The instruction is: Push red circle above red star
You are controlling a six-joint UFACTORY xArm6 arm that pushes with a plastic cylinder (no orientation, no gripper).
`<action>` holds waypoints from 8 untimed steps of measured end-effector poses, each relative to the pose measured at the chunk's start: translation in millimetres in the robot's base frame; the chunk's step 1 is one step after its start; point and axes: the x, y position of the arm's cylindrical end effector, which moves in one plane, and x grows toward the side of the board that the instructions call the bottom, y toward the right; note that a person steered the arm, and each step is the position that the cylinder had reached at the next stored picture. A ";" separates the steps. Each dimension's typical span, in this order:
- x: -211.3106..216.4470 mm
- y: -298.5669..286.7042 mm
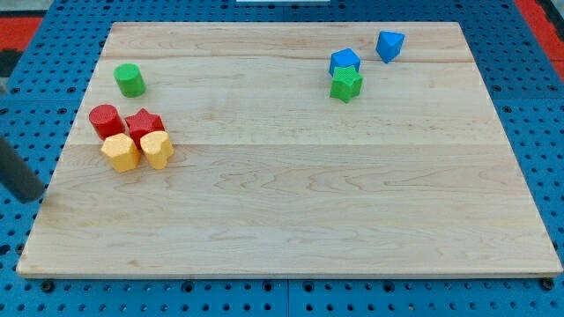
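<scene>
The red circle [105, 120] lies at the view's left on the wooden board [291, 202], touching the left side of the red star [144, 124]. My tip [34, 196] is the lower end of a dark rod at the view's left edge, just off the board's left side. It is below and to the left of the red circle and touches no block.
A yellow hexagon [119, 152] and a yellow heart-like block [157, 149] sit right under the two red blocks. A green circle [129, 79] lies above them. At the top right are a blue block [345, 62], a green star [346, 84] and another blue block [390, 45].
</scene>
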 end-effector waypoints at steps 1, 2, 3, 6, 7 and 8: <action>-18.1 -1.3; -19.7 -1.3; -21.5 -1.0; -91.0 52.0; -113.3 121.3; -132.2 183.6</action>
